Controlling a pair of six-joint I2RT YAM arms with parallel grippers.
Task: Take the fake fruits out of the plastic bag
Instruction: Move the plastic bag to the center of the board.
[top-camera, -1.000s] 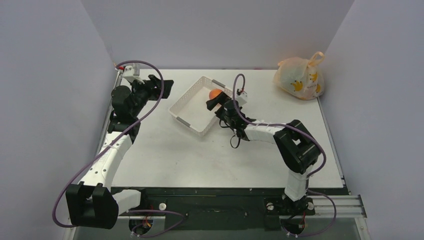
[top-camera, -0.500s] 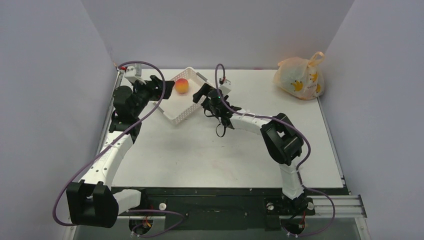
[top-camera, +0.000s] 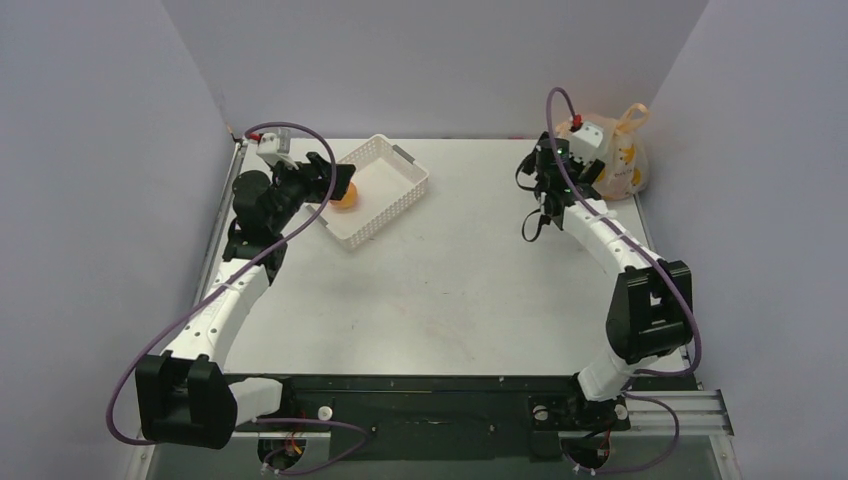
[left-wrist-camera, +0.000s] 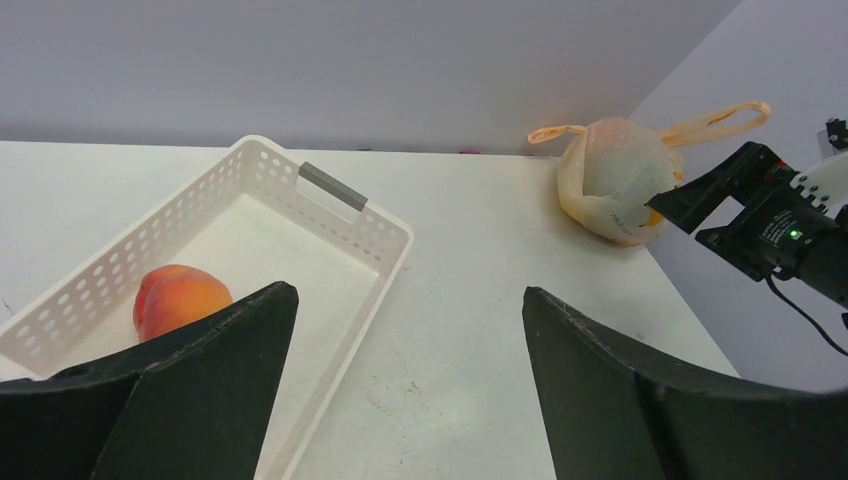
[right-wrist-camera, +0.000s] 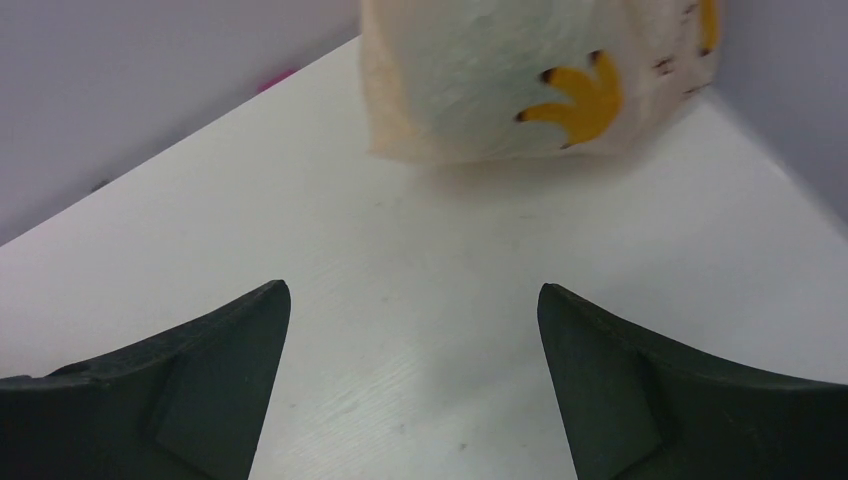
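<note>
The plastic bag sits shut at the far right corner of the table, pale orange with yellow prints and loop handles up. It also shows in the left wrist view and fills the top of the right wrist view. The fake fruits are hidden inside it. My right gripper is open and empty, just left of the bag and pointing at it, a short gap short of it. My left gripper is open and empty at the white basket's left end.
A white latticed basket lies at the far left with an orange-pink peach inside; both show in the left wrist view, the basket and the peach. Walls close in at the back and on both sides.
My right arm has swung from the basket across to the bag at the far right. The basket has shifted left and turned, with the peach still in it. My left gripper has barely moved.
</note>
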